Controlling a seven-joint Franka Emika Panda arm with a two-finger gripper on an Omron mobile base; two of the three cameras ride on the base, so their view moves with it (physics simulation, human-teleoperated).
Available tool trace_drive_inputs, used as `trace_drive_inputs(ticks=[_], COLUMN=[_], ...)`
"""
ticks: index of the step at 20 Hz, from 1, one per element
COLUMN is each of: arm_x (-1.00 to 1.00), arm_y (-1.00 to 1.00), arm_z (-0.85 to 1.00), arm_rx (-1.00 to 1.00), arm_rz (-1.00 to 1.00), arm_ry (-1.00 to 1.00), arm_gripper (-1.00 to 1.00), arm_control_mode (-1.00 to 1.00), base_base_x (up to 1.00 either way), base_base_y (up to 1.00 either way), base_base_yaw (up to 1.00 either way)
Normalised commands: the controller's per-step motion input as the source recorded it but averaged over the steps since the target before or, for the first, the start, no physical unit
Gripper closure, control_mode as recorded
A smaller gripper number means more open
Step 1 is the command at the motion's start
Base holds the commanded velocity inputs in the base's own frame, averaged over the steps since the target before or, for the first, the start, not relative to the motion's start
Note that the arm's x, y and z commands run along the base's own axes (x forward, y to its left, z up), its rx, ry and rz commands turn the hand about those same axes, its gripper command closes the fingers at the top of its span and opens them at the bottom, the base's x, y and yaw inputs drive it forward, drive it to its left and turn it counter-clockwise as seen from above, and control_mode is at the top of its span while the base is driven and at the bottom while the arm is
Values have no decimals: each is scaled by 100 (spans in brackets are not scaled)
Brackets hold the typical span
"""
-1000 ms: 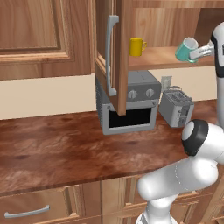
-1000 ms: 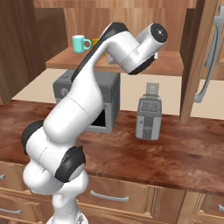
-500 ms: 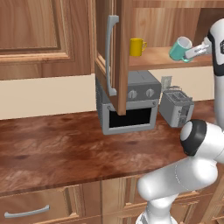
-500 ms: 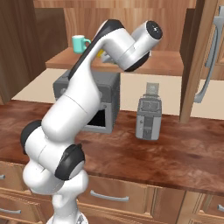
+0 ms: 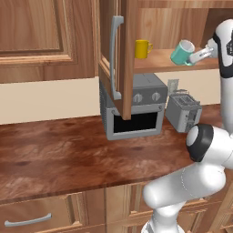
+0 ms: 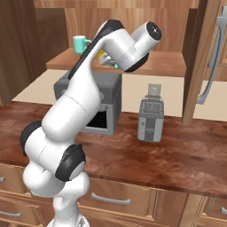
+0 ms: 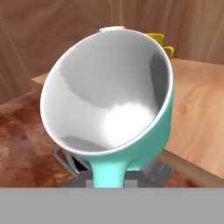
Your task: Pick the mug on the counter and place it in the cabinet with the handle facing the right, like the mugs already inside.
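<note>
The teal mug (image 5: 183, 52) hangs tilted just above the front of the cabinet's plank shelf (image 5: 157, 61), its mouth turned up and to the right. My gripper (image 5: 198, 55) is shut on its handle from the right. In the hand view the mug's white inside (image 7: 109, 96) faces the camera, and its handle runs down into the gripper (image 7: 109, 177). A yellow mug (image 5: 143, 48) stands further left on the shelf and peeks out behind the held mug's rim (image 7: 162, 43). A second teal mug (image 6: 80, 43) stands at the shelf's far left. The counter (image 5: 54, 154) lies below.
The cabinet door (image 5: 125, 54) stands open with its grey bar handle (image 5: 113, 54) forward, left of the yellow mug. Under the shelf are a grey toaster oven (image 5: 136, 109) and a silver toaster (image 5: 184, 111). My arm (image 6: 93, 88) crosses in front of the shelf.
My gripper has carried the teal mug a little to the left along the shelf front, closer to the yellow mug. The mugs on the shelf have not moved.
</note>
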Motion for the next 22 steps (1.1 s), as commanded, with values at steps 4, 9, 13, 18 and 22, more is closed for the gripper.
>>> trace_drive_inputs(ticks=[4, 9, 13, 18, 22], arm_x=[1, 0, 1, 10, 33], arm_y=[14, 6, 0, 0, 0], arm_z=[-22, -20, -1, 0, 0], arm_rx=[-1, -4, -5, -3, 0], arm_rz=[4, 1, 0, 0, 0], arm_ry=[0, 0, 0, 0, 0], arm_gripper=[100, 100, 100, 100, 100], arm_control_mode=[-100, -100, -100, -100, -100], base_base_x=[0, 0, 0, 0, 0], base_base_y=[0, 0, 0, 0, 0], base_base_yaw=[0, 0, 0, 0, 0])
